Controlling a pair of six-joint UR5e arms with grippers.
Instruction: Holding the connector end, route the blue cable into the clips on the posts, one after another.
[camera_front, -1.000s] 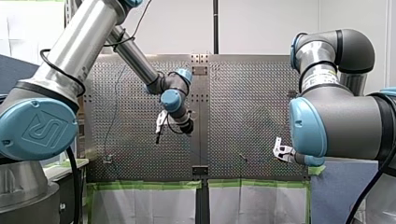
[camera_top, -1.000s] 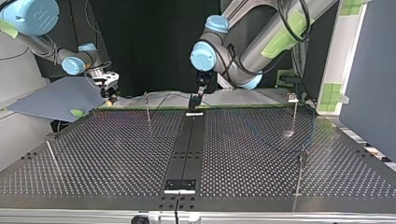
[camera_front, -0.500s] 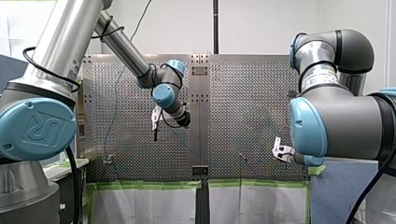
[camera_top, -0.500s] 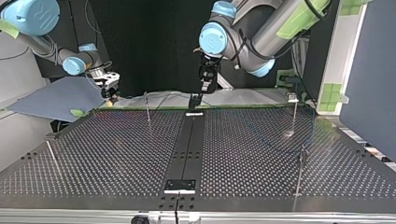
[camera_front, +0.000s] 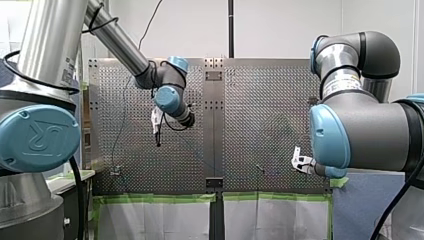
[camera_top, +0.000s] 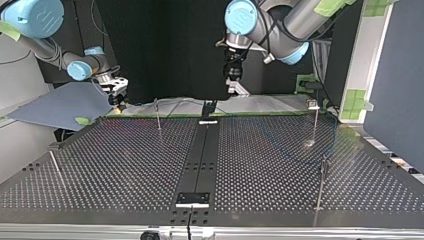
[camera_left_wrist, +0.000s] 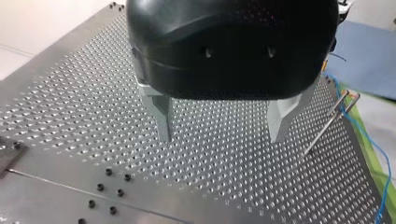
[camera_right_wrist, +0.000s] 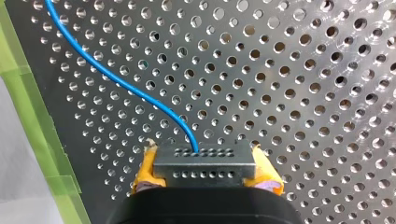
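**The connector (camera_right_wrist: 204, 161) sits in my right gripper (camera_right_wrist: 205, 173)**

In the top view my left gripper (camera_left_wrist: 222, 137) hangs above the table (camera_top: 125, 165) at its 12 o'clock edge, metal fingers wide apart. My right gripper, at 10 o'clock, clamps the connector between yellow pads; the blue cable (camera_right_wrist: 116, 81) runs ahead from it.

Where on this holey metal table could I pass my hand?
Top view: the broad patch between the left-hand metal post, the thin upright post and the dark centre strip is bare. The far edge is crowded: thin blue cable, my right gripper.
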